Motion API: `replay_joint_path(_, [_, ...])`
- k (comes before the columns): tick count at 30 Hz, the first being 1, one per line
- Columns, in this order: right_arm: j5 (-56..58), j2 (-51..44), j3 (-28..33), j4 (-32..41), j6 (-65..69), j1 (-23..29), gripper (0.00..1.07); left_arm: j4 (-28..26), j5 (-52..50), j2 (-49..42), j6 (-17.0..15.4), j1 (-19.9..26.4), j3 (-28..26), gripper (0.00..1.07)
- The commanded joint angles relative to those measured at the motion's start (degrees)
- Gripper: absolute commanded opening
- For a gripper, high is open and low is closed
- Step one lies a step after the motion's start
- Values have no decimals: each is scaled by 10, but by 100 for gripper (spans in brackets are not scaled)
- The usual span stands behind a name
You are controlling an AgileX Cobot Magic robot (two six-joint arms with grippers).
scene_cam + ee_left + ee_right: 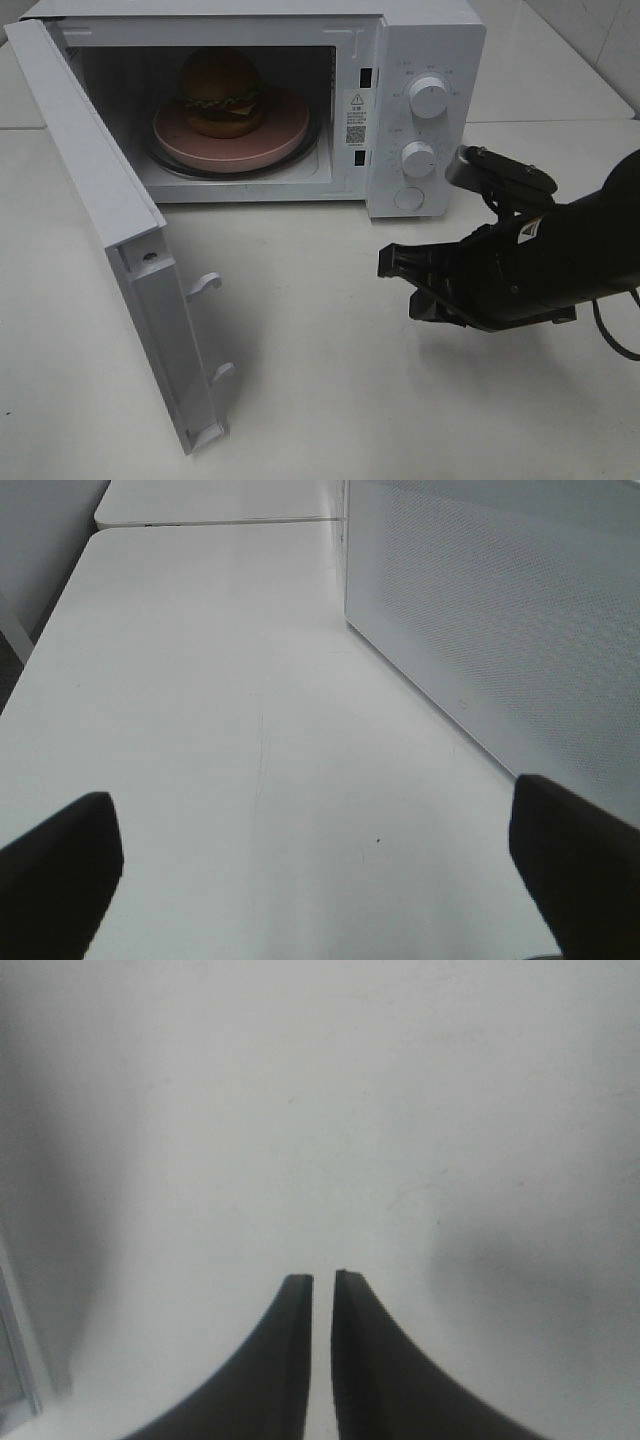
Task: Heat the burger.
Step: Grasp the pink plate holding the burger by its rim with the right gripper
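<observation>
The burger [222,92] rests inside the microwave [430,40]; its door [90,200] stands open, pending closure. Jaws of the left gripper [310,815] stand wide apart; those of the right gripper [322,1280] are barely parted, both empty.

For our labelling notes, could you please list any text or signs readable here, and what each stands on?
No words can be read.
Sticker on the microwave frame: warning triangle and a code square; print too small.
Marks around the upper dial and lower dial: too small.
Wrist views: none.

A white desk [330,350] carries a white microwave [440,40] standing toward its back, with the door [90,200] swung open over the surface. A seam behind the microwave may mark a second desk butted against the first.
</observation>
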Motion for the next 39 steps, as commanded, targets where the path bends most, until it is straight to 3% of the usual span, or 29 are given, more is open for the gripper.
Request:
replay_joint_path(1, [73, -9, -13, -30, -74, 1, 12, 2, -9, -12, -4, -5, 2, 100])
replay_joint_path(5, [171, -9, -49, -72, -140, 1, 13, 2, -9, -12, -4, -5, 2, 100])
replay_joint_path(13, [260, -9, -95, -138, -256, 1, 15, 2, -9, -12, -4, -5, 2, 100])
replay_joint_path(24, [274, -9, -120, -160, -465, 1, 17, 2, -9, -12, -4, -5, 2, 100])
replay_joint_path(29, [274, -9, -121, -160, -706, 1, 19, 2, -9, -12, -4, -5, 2, 100])
replay_joint_path(32, [274, -9, -121, -160, -741, 1, 19, 2, -9, -12, -4, -5, 2, 100])
replay_joint_path(34, [274, -9, -121, -160, -846, 1, 21, 2, -9, -12, -4, -5, 2, 100])
replay_joint_path(37, [274, -9, -121, -160, -858, 1, 22, 2, -9, -12, -4, -5, 2, 100])
replay_joint_path(39, [267, -9, -121, -166, -875, 1, 33, 2, -9, -12, -4, -5, 2, 100])
